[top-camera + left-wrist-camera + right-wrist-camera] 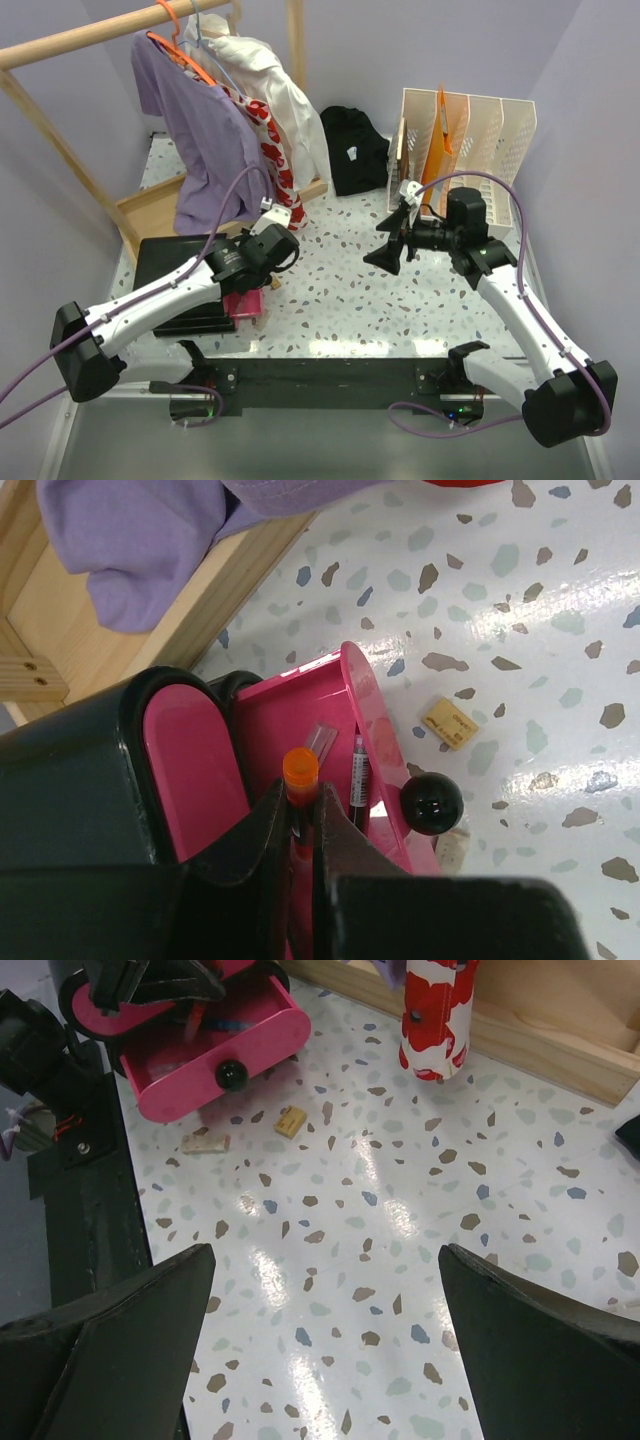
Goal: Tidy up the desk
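- On the left of the speckled surface (pixel 340 300) under both arms, your left gripper (pixel 300 815) is clamped on one orange-capped pen (pixel 300 768) over the one pink drawer (pixel 275 715).
- Your right gripper (pixel 325 1290) hangs spread wide, empty.
- Two blocks lie beside the drawer: a tan block (pixel 291 1121) and a pale block (pixel 205 1143).
- Both your wrist views show a second pen (pixel 359 770) inside.

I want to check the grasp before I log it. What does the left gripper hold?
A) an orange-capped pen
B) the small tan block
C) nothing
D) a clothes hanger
A: the left gripper is shut on the orange-capped pen over the pink drawer; the tan block lies on the desk.
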{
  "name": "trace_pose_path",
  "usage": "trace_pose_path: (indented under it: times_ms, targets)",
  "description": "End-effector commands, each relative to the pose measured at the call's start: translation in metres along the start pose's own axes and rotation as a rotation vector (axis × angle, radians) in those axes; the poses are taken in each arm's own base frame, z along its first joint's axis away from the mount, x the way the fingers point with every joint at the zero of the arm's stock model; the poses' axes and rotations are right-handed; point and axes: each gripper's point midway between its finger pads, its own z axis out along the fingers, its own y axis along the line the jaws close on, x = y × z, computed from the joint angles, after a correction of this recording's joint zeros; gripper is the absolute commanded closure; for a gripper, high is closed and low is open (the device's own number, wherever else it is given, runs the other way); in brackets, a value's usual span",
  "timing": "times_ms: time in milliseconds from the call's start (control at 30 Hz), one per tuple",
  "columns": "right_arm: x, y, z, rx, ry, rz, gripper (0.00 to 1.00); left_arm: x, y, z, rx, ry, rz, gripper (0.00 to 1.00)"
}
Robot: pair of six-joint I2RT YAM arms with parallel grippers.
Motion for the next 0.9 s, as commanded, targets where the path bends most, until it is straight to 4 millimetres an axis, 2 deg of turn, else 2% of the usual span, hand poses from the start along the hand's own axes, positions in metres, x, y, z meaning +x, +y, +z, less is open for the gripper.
trace_pose_path:
  times_ms: [0, 100, 133, 200, 233, 333, 467, 633, 733, 767, 800, 833, 867]
  targets:
    - [0.0, -0.003, 0.0, 0.007, -0.004, -0.025, 0.01, -0.003, 0.009, 0.002, -0.043, 0.006, 0.031, 0.9]
    - [-0.001, -0.003, -0.001, 0.008, -0.006, -0.027, 0.01, -0.002, 0.01, 0.002, -0.05, 0.026, 0.035, 0.77]
    - [-0.001, -0.003, -0.001, 0.007, -0.005, -0.026, 0.01, -0.002, 0.01, 0.003, -0.056, 0.031, 0.034, 0.65]
    - [-0.001, -0.002, -0.001, 0.006, -0.006, -0.026, 0.01, -0.002, 0.013, 0.001, -0.072, 0.038, 0.029, 0.5]
    - [-0.002, -0.002, -0.001, 0.005, -0.007, -0.029, 0.01, -0.003, 0.014, 0.001, -0.079, 0.04, 0.025, 0.4]
    - [-0.002, -0.003, -0.001, 0.008, -0.007, -0.028, 0.01, -0.007, 0.014, -0.002, -0.072, 0.034, 0.01, 0.34]
    - [-0.002, -0.003, -0.002, 0.009, -0.008, -0.029, 0.01, -0.02, 0.009, -0.01, -0.016, 0.0, -0.023, 0.34]
    - [-0.001, -0.004, -0.002, 0.01, -0.007, -0.025, 0.01, -0.046, -0.004, -0.026, 0.126, -0.098, -0.1, 0.34]
    - [-0.001, -0.004, -0.002, 0.009, -0.008, -0.025, 0.01, -0.061, -0.008, -0.028, 0.189, -0.172, -0.155, 0.35]
    - [-0.001, -0.004, -0.002, 0.009, -0.008, -0.025, 0.01, -0.064, -0.006, -0.025, 0.196, -0.187, -0.167, 0.38]
    - [-0.001, -0.004, -0.002, 0.009, -0.008, -0.025, 0.01, -0.071, -0.01, -0.023, 0.231, -0.211, -0.195, 0.45]
    - [-0.001, -0.004, -0.002, 0.01, -0.007, -0.024, 0.01, -0.074, -0.003, -0.016, 0.221, -0.213, -0.226, 0.54]
    - [-0.001, -0.004, -0.002, 0.012, -0.007, -0.025, 0.01, -0.082, -0.005, -0.013, 0.241, -0.237, -0.245, 0.58]
